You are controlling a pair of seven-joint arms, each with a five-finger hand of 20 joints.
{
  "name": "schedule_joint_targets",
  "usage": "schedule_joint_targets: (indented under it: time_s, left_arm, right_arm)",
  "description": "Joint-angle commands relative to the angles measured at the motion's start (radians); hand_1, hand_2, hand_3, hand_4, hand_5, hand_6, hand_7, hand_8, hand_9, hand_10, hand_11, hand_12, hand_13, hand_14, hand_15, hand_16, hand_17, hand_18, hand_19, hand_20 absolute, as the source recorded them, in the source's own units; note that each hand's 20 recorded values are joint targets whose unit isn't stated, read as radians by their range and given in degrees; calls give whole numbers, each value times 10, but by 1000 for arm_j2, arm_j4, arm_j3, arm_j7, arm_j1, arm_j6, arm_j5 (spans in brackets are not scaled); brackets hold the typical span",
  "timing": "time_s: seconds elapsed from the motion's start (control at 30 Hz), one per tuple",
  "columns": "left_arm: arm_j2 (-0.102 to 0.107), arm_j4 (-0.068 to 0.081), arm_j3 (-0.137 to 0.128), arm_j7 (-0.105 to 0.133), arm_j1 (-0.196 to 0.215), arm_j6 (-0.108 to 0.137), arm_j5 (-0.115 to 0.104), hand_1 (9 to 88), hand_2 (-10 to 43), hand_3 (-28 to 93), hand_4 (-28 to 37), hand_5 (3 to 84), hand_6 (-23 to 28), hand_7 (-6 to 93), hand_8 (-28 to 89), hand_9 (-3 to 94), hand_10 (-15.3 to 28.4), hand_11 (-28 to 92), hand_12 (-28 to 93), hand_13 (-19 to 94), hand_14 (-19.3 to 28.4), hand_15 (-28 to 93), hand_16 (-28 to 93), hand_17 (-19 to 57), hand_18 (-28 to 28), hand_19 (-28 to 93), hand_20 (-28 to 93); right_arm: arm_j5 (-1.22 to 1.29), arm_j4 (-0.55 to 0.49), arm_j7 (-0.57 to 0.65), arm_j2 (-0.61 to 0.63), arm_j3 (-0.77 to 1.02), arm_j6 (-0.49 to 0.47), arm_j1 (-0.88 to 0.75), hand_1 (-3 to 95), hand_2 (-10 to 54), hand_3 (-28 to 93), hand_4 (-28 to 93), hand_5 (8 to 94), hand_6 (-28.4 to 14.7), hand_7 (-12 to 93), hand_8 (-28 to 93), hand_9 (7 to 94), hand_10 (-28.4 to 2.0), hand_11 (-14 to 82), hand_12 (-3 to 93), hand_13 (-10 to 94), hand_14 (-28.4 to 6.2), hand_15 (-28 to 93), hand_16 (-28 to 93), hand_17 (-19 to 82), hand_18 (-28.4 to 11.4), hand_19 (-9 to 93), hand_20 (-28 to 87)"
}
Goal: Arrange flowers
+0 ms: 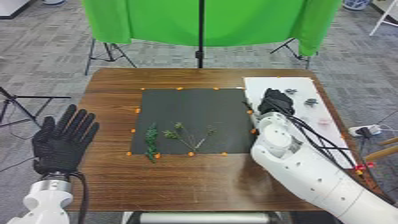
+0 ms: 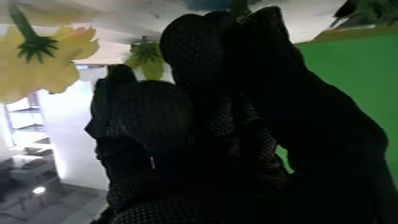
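Observation:
In the head view my left hand (image 1: 60,145) is open over the table's left edge, its fingers straight and spread. My right hand (image 1: 277,102) is over the white sheet (image 1: 271,82), near small grey-green flower pieces (image 1: 311,102) and a pale pink one (image 1: 324,121). On the black mat (image 1: 191,112) lie a long green sprig (image 1: 151,142) and thin branching stems (image 1: 188,140). In the right wrist view a green bit (image 2: 239,7) touches the tip area of my right hand (image 2: 204,165). A yellow flower (image 2: 44,65) shows nearby.
Orange markers (image 1: 190,154) line the mat on the brown table (image 1: 195,185). A dark slender piece (image 1: 248,105) sticks out of my right hand at the mat's right side. Cables (image 1: 324,142) run beside the right arm. Beyond the far edge stand a green cloth (image 1: 160,25) and a black pole (image 1: 200,40).

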Motion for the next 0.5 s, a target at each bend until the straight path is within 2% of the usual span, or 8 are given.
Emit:
schedule_joint_targets:
  time_s: [0.03, 0.17, 0.3, 0.5]
  left_arm:
    - [-14, 2, 0, -13, 25, -2, 7, 255, 139, 755, -283, 434, 88, 41, -66, 358, 143, 148, 100, 265, 134, 212, -48, -25, 107, 205, 114]
    - [-12, 4, 7, -13, 21, -5, 6, 255, 138, 755, -283, 434, 88, 41, -66, 357, 142, 147, 101, 264, 135, 213, -46, -26, 109, 207, 115]
    - [-11, 0, 3, -9, 25, 1, 6, 256, 136, 755, -283, 433, 88, 41, -66, 357, 142, 147, 102, 265, 135, 213, -45, -27, 110, 207, 115]
    - [5, 2, 4, -14, 17, 5, 4, 256, 135, 755, -283, 434, 88, 41, -66, 357, 141, 148, 102, 265, 135, 212, -45, -26, 110, 206, 115]
  right_arm:
    - [59, -96, -46, 14, -2, 56, -112, 590, -95, 786, -243, 814, -32, 382, 190, 886, -120, 243, 488, 825, -79, 624, 348, 414, -279, 883, 316]
    - [79, -190, -68, 21, -13, 68, -134, 586, -95, 788, -227, 817, -31, 383, 191, 897, -119, 227, 491, 831, -78, 610, 358, 414, -279, 881, 319]
    - [81, -272, -51, -3, 1, 40, -171, 584, -95, 786, -215, 822, -29, 379, 194, 901, -117, 221, 495, 835, -79, 605, 361, 416, -281, 881, 320]
    - [67, -324, -1, -43, 24, 35, -233, 585, -95, 767, -188, 822, -25, 376, 209, 903, -115, 217, 499, 842, -80, 603, 355, 421, -283, 882, 320]
